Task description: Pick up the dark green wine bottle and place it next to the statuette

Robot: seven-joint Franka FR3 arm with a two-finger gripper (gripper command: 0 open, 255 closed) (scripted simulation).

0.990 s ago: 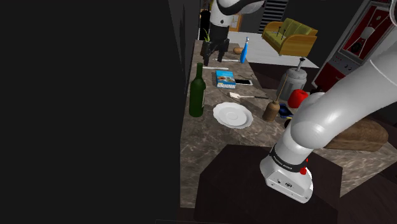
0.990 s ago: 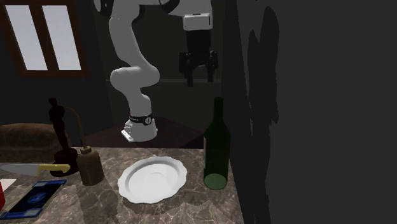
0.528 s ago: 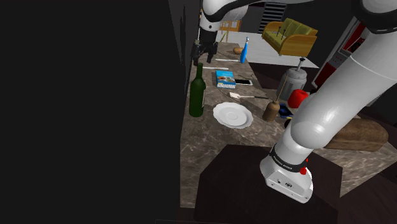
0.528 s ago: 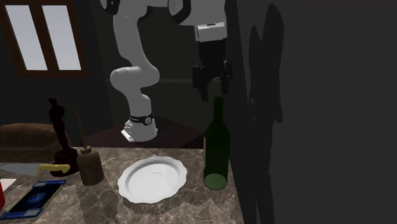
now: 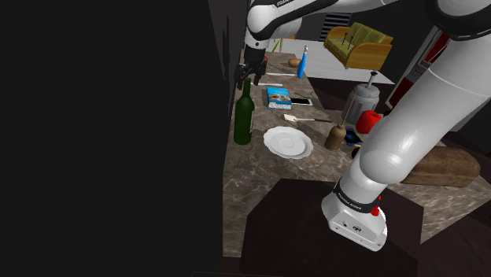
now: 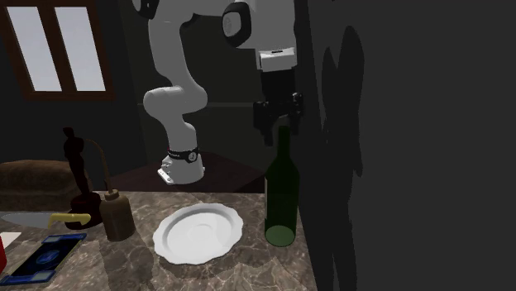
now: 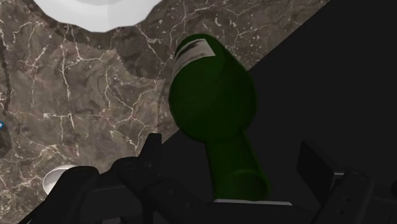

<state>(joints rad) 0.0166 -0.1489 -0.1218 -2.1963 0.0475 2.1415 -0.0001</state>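
Note:
The dark green wine bottle (image 5: 244, 115) stands upright at the marble counter's edge next to a dark wall, also seen in the second exterior view (image 6: 282, 198). My black gripper (image 6: 280, 129) hangs right at the bottle's top, open, with a finger on each side of the mouth. In the wrist view the gripper (image 7: 232, 162) straddles the bottle's neck (image 7: 236, 167); its fingers (image 7: 150, 149) stand apart and do not touch the glass. The dark statuette (image 6: 74, 169) stands on a round base at the second exterior view's left, well away from the bottle.
A white plate (image 6: 198, 234) lies beside the bottle, and a brown jug (image 6: 117, 217) stands by the statuette. A blue book (image 5: 278, 97), a blue bottle (image 5: 302, 63), a French press (image 5: 361, 102), a red object (image 5: 368, 121) and a bread loaf (image 5: 444, 168) are spread over the counter (image 5: 252, 177).
The gripper has moved across toward the wall and come down, from well above and aside of the bottle to straddling its top. The bottle has not moved.

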